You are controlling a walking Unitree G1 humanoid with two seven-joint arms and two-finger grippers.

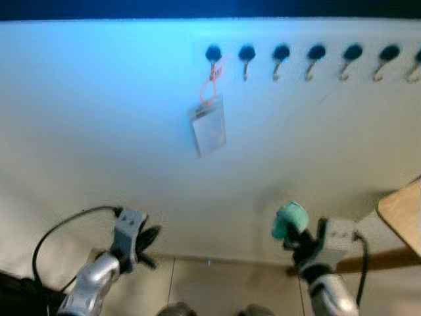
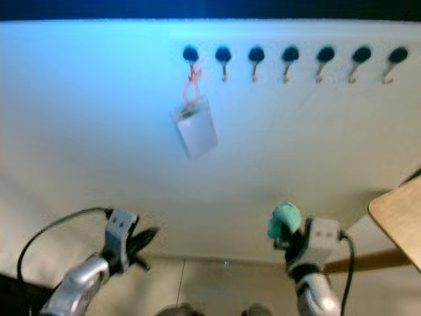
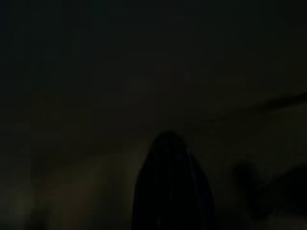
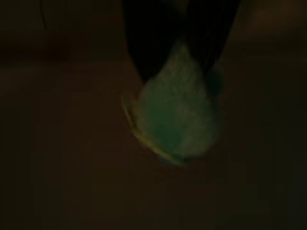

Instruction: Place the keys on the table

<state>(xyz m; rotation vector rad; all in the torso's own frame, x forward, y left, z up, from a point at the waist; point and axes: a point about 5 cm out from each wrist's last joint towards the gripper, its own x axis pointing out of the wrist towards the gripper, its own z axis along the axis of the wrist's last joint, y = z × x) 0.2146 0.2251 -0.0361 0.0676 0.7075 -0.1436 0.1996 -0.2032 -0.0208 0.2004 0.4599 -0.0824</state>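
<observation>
Green keys point(image 1: 290, 220) in right end effector point(image 1: 294, 232), key shapes hidden.

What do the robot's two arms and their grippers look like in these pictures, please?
Both arms are silver metal with rounded segments. The left gripper has a grey block-shaped wrist housing and long black fingers, with a black cable looping from the housing back toward the arm. The right gripper has a similar light grey housing, black fingers and a short black cable curving off its outer side.
</observation>
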